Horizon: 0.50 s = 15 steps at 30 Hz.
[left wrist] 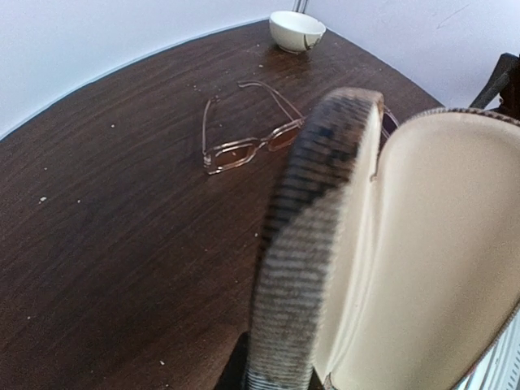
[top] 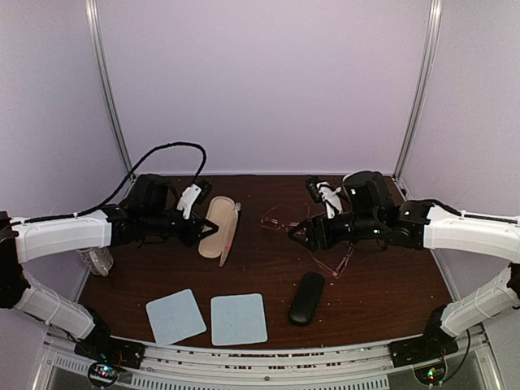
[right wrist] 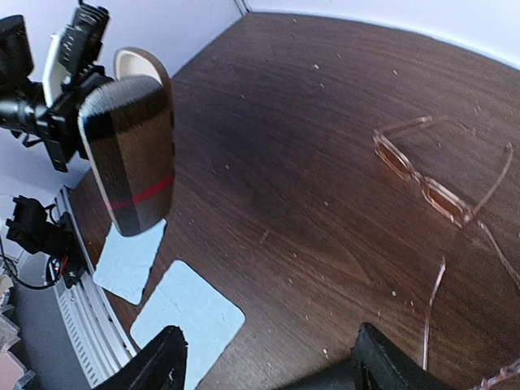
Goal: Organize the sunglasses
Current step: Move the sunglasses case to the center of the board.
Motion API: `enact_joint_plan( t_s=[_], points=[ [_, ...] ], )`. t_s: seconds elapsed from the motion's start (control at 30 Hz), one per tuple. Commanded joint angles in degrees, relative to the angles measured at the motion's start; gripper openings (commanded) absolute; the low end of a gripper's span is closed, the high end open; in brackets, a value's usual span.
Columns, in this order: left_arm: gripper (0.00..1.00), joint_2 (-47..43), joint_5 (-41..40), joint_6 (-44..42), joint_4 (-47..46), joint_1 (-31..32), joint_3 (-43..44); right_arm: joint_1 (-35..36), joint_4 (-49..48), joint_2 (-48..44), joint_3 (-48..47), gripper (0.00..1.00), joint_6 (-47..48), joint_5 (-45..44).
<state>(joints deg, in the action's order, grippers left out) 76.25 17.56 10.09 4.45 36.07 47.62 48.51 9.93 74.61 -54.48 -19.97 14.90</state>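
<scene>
Filling my left wrist view, the open brown case (left wrist: 422, 244) is clamped at one end in my left gripper (top: 197, 232). My right gripper (right wrist: 272, 361) hangs with fingers spread and nothing between them, one pair of sunglasses (left wrist: 240, 152) lying on the table (top: 382, 301) just ahead of it and the second pair (top: 341, 262) beside it, nearer me.

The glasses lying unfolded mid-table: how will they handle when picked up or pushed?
Probably light and fragile: the glasses have a very thin frame that could bend under a hard pinch. Their temples are spread open, so they may swing or fold if gripped by one. Lying flat on the smooth table, they would likely slide rather than roll.
</scene>
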Motion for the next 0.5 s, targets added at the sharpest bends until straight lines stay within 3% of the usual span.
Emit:
enact_joint_plan(
  t_s=[0.0,0.2,0.47],
  points=[
    [0.0,-0.6,-3.4,-1.9,-1.2,-0.1,1.1,0.7,12.7,-1.6,1.6,0.7,-6.5,-8.5],
    [0.0,-1.3,-5.0,-2.1,-0.6,-0.1,1.3,4.2,23.3,2.7,1.7,0.69,-14.9,-9.1],
    [0.0,-2.9,-5.8,-1.9,-0.2,-0.1,0.1,6.9,24.0,6.9,5.6,0.62,-22.5,-3.6]
  ],
)
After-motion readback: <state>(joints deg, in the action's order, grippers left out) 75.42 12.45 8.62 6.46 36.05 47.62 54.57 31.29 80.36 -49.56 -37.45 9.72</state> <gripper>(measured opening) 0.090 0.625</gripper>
